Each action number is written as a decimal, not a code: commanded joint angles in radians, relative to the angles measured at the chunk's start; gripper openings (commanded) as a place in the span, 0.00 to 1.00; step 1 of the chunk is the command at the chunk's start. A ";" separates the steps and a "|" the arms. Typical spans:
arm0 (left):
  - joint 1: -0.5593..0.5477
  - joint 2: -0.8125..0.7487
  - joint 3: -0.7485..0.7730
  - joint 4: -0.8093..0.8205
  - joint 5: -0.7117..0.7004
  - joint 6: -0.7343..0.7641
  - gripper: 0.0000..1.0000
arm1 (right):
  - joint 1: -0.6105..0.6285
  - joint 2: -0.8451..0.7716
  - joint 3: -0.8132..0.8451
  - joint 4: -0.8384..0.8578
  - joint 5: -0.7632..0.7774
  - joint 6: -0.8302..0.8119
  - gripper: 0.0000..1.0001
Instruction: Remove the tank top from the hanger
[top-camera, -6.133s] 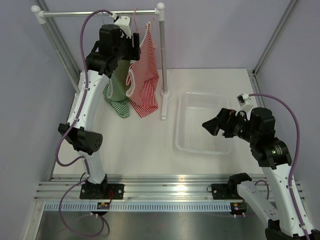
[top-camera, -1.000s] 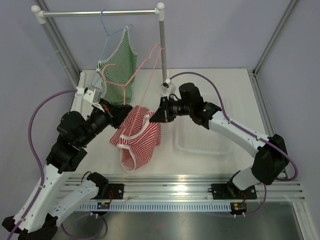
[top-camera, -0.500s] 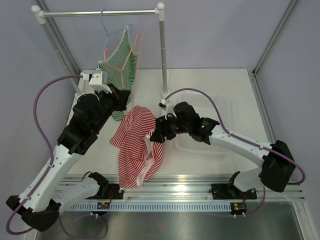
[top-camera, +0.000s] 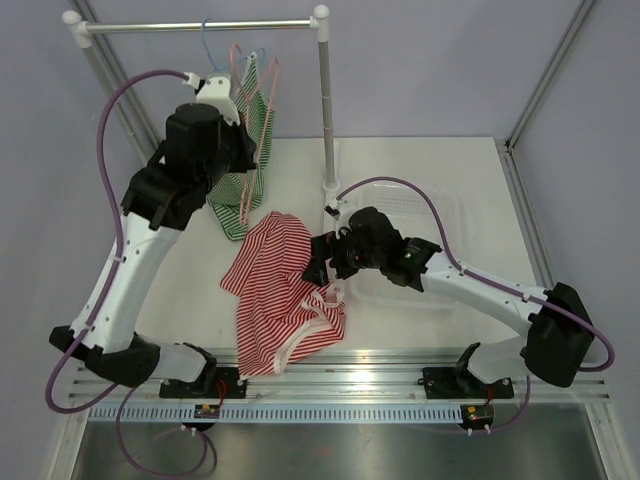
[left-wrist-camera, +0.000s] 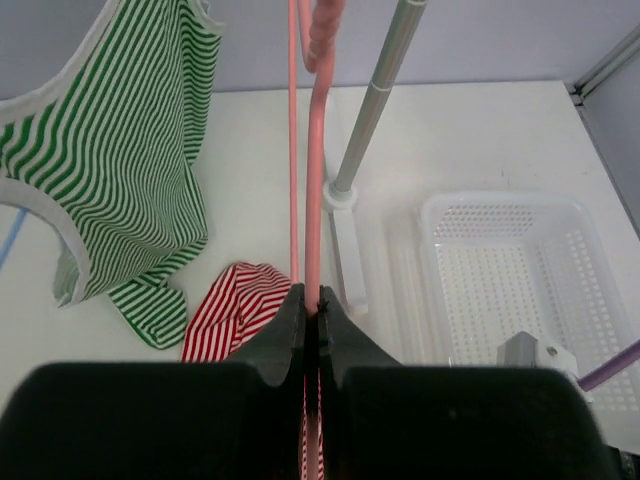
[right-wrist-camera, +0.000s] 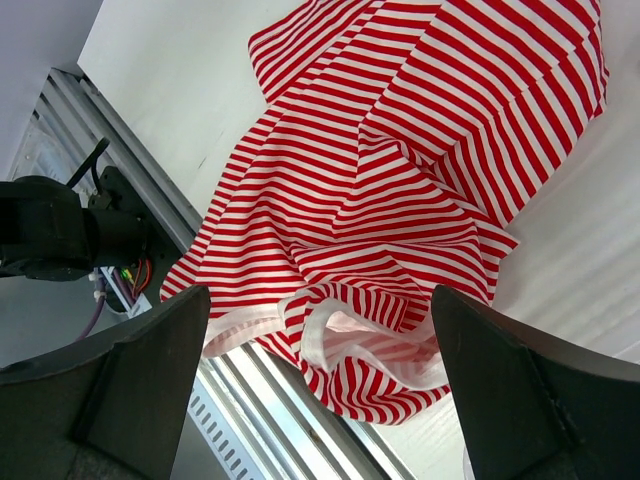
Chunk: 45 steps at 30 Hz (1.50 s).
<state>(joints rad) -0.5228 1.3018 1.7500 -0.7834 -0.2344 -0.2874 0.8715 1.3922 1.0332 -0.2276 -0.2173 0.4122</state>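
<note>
The red-and-white striped tank top (top-camera: 280, 295) lies crumpled on the table, off the hanger, its hem reaching the near rail; it also fills the right wrist view (right-wrist-camera: 400, 170). My right gripper (top-camera: 322, 270) hovers just above it, open, with nothing between its fingers (right-wrist-camera: 130, 390). The bare pink hanger (top-camera: 266, 110) is lifted up beside the rail (top-camera: 200, 25). My left gripper (top-camera: 243, 140) is shut on the pink hanger's wire (left-wrist-camera: 315, 200), pinched at the fingertips of the left gripper (left-wrist-camera: 312, 300).
A green striped tank top (top-camera: 240, 180) hangs on a blue hanger (top-camera: 206, 40) from the rail, just left of the pink hanger. The rail's post (top-camera: 325, 100) stands mid-table. A white basket (top-camera: 440, 215) sits behind the right arm.
The right gripper has opened and let go of the red tank top, which dropped flat on the table. The left arm has risen, carrying the pink hanger up to the rail.
</note>
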 joint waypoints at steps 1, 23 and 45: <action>0.072 0.138 0.256 -0.097 0.072 0.074 0.00 | 0.007 -0.071 -0.024 0.013 0.039 0.007 0.99; 0.199 0.633 0.731 -0.048 0.168 0.126 0.03 | 0.020 -0.153 -0.120 0.027 -0.045 0.000 1.00; 0.199 -0.128 -0.018 0.104 0.061 -0.018 0.99 | 0.279 0.464 0.281 -0.087 0.470 -0.115 1.00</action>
<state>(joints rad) -0.3271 1.3113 1.8519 -0.7811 -0.1158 -0.2508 1.1263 1.7901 1.2400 -0.3088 0.0959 0.3099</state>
